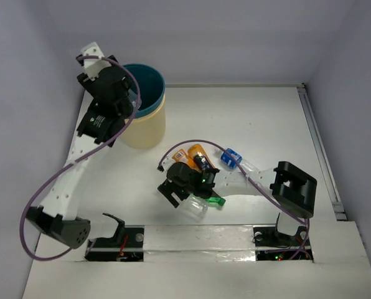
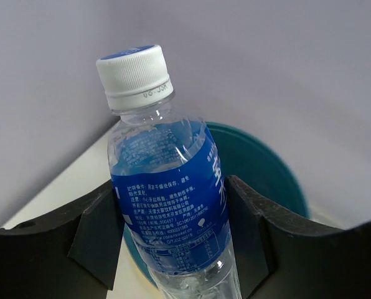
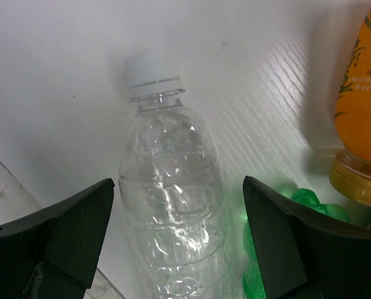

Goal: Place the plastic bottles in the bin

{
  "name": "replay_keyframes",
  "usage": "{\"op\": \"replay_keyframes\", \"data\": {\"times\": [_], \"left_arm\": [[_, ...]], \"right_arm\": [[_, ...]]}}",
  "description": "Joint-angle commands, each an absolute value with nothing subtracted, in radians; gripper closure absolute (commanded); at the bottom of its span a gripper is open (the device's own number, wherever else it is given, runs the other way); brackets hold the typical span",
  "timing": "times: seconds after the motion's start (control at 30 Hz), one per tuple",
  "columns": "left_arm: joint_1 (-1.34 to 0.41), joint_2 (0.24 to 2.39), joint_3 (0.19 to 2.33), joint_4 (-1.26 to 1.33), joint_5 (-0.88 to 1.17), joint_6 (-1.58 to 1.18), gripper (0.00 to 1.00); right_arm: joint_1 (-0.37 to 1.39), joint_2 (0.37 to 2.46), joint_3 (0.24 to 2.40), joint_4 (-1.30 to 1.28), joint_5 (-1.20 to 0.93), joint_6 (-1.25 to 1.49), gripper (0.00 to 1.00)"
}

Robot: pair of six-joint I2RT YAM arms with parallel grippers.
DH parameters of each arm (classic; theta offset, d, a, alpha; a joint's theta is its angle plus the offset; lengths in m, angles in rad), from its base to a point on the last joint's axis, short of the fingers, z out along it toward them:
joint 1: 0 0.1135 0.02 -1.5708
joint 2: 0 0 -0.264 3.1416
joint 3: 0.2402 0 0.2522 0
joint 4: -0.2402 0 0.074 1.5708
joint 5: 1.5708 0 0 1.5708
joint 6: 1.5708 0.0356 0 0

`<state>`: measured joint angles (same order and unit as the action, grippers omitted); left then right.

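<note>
Left jaws grip a clear bottle (image 2: 173, 205); right jaws gape over white table (image 1: 235, 118).

Blue-labelled clear bottle (image 2: 173, 205) (white cap), teal-rimmed cream bin (image 1: 145, 106)

My two dark fingers (image 3: 73, 230), spread apart at 8 and 4 o'clock, flank a clear bottle (image 3: 170, 205) lying on the white counter (image 3: 61, 93), its white cap (image 3: 151, 71) toward 12 o'clock. Green bottle (image 3: 310, 202) at 4 o'clock, partly behind one finger; labelled orange bottle (image 3: 363, 106) at 2 o'clock.
</note>
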<state>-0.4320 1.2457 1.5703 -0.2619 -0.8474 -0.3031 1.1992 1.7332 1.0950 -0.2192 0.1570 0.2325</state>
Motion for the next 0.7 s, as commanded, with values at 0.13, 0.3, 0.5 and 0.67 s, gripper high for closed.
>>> {"op": "replay_keyframes", "data": {"times": [0.13, 0.3, 0.5, 0.67], "left_arm": [[-0.431, 1.327, 1.556, -0.001, -1.006, -0.051, 0.49], [-0.431, 1.388, 1.545, 0.074, -1.020, -0.005, 0.28], [-0.431, 1.405, 1.583, 0.005, -0.956, -0.066, 0.11], [-0.431, 1.356, 1.620, -0.109, -0.853, -0.165, 0.11]], "right_arm": [[1.209, 1.790, 1.192, -0.244, 0.149, 0.190, 0.11], [1.209, 1.841, 1.233, -0.281, 0.147, 0.180, 0.11], [1.209, 1.841, 1.229, -0.282, 0.156, 0.181, 0.18], [1.209, 1.793, 1.221, -0.256, 0.150, 0.190, 0.35]]}}
